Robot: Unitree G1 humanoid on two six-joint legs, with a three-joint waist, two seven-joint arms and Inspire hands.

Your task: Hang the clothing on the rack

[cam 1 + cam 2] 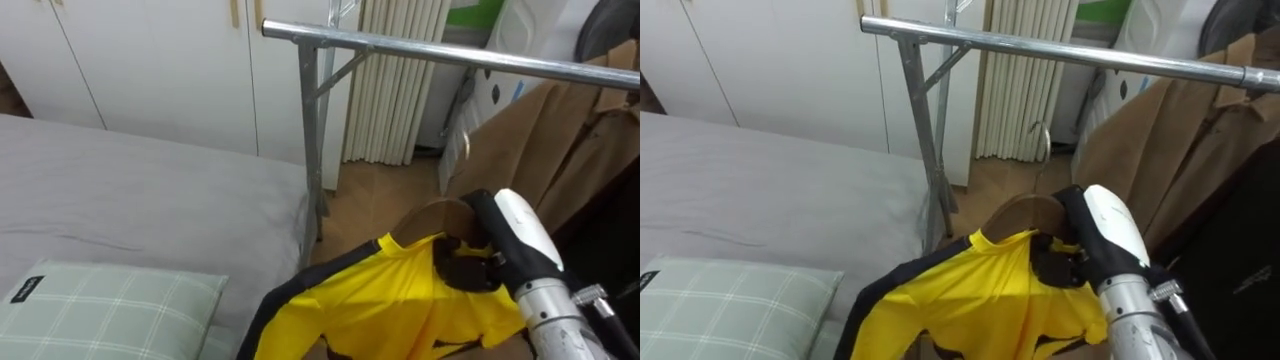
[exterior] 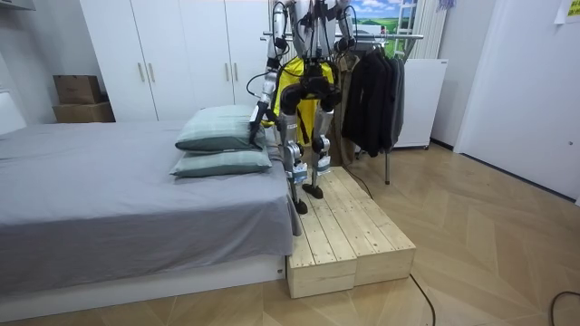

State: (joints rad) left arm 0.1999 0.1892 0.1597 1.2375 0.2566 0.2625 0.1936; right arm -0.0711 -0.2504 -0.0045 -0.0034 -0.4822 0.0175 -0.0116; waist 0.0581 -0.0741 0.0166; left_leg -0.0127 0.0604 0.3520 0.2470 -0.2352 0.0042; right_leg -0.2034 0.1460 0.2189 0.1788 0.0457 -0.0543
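Note:
A yellow jacket with black trim [image 1: 400, 305] hangs on a wooden hanger [image 1: 437, 216], whose metal hook [image 1: 463, 148] points up, below the rack's steel rail [image 1: 450, 55]. My right hand [image 1: 468, 268] is shut on the hanger at the jacket's collar and holds it under the rail's left end. In the room view I stand on a wooden platform [image 2: 349, 231] beside the bed, facing the rack, with the jacket [image 2: 292, 86] in front of my chest. My left hand [image 2: 255, 120] hangs low by the pillows.
A brown coat [image 1: 540, 150] and dark clothes [image 2: 372, 91] hang on the rail to the right. The rack's upright post [image 1: 312, 130] stands by the grey bed [image 1: 130, 190]. A checked pillow [image 1: 100, 310] lies at lower left. White wardrobes [image 1: 150, 60] stand behind.

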